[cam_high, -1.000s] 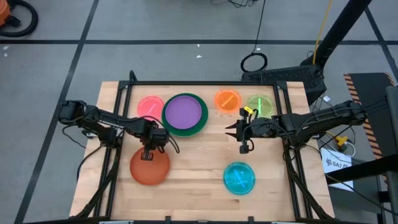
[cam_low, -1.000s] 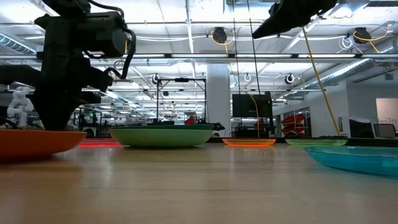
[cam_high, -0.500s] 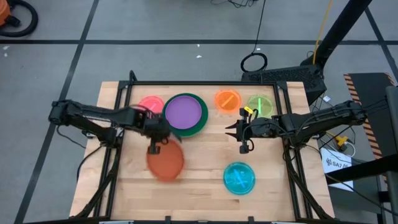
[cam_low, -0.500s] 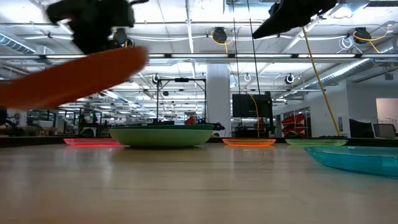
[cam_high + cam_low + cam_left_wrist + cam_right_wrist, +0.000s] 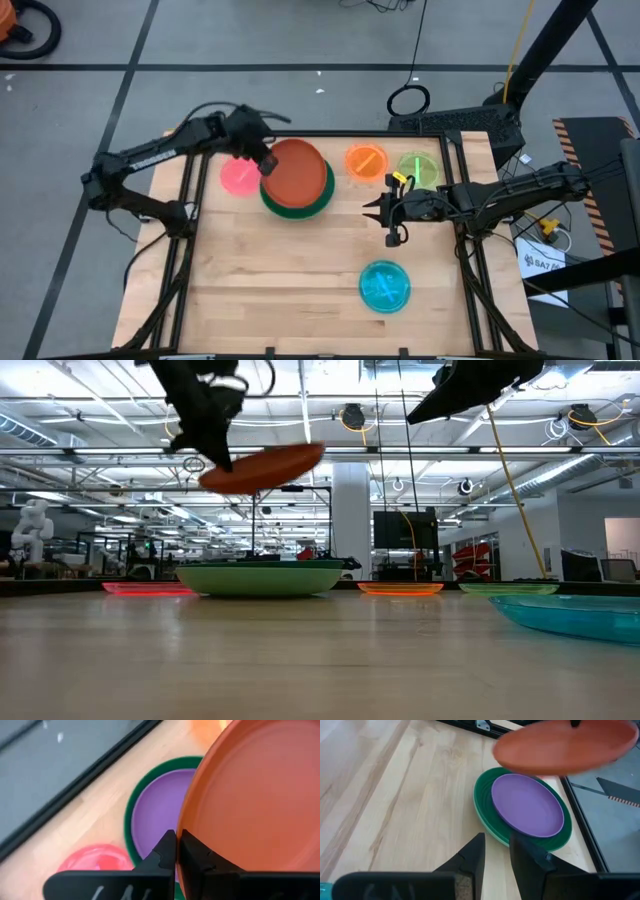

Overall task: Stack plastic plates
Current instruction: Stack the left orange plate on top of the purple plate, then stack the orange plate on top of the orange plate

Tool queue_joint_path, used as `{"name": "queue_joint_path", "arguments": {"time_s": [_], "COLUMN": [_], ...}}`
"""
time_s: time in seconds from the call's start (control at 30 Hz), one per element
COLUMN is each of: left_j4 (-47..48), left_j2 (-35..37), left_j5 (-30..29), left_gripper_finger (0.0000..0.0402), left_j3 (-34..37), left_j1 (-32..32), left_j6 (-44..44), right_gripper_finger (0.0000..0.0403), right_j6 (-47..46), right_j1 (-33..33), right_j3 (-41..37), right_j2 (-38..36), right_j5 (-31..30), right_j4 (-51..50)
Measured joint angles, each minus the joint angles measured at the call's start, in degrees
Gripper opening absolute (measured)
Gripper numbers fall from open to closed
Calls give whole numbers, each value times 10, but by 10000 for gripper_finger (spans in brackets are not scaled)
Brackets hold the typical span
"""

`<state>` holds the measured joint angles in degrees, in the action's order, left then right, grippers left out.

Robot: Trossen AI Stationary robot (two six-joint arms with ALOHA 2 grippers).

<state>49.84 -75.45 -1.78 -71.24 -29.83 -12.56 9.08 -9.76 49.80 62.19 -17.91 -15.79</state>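
Note:
My left gripper [image 5: 265, 165] is shut on a red-orange plate [image 5: 298, 172]. It holds the plate in the air over the stack at the far middle. There a purple plate [image 5: 527, 805] lies inside a dark green plate [image 5: 485, 817]. The high view hides the purple one under the carried plate. A pink plate [image 5: 237, 176] lies left of the stack, and an orange plate [image 5: 366, 161] and a lime plate [image 5: 419, 168] lie to its right. A translucent blue plate [image 5: 384, 286] lies near the front right. My right gripper [image 5: 384, 214] hovers open right of centre, holding nothing. My left gripper pinches the red-orange plate's rim [image 5: 181, 831] between its two fingers, on the side of the plate toward the table's left. The fingers slant down from the left. The plate [image 5: 265, 465] is lifted clear above the stack, slightly tilted.
Bare wooden tabletop [image 5: 280, 270] spreads across the near half. A black frame rail [image 5: 320, 133] runs along the far edge. Side rails border the left and right edges.
My left gripper has lifted the red-orange plate off the near-left of the table. It has carried the plate up and toward the far edge, over the green and purple stack, rolling its wrist. The plate tipped steeply on the way and is now nearly level.

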Motion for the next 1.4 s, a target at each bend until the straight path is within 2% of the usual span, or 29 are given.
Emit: {"name": "queue_joint_path", "arguments": {"time_s": [0.1, 0.3, 0.67, 1.0, 1.13, 1.2, 1.4], "left_j4": [-2, -2, -3, -4, -7, -17, -126], "left_j2": [-33, -116, -201, -205, -202, -192, -139], "left_j5": [29, 48, 65, 45, 42, 42, 42], "left_gripper_finger": [8, 8, 8, 76, 80, 81, 82], "left_j3": [0, 0, 1, 0, 1, 1, 1], "left_j1": [-43, -93, -110, -110, -100, -83, 17], "left_j6": [0, 19, 21, 21, 35, 41, 78], "right_gripper_finger": [82, 82, 82, 82, 82, 82, 82], "right_j6": [0, 2, 0, -4, -25, -54, -154], "right_j1": [0, 0, 0, 0, 0, 0, 1], "right_j3": [0, 0, 0, 0, 0, 0, 0], "right_j2": [0, 0, 0, 0, 0, 0, 2], "right_j5": [0, -1, -2, -3, -5, -29, -95], "right_j4": [-2, -3, -12, -13, -15, -23, -69]}}
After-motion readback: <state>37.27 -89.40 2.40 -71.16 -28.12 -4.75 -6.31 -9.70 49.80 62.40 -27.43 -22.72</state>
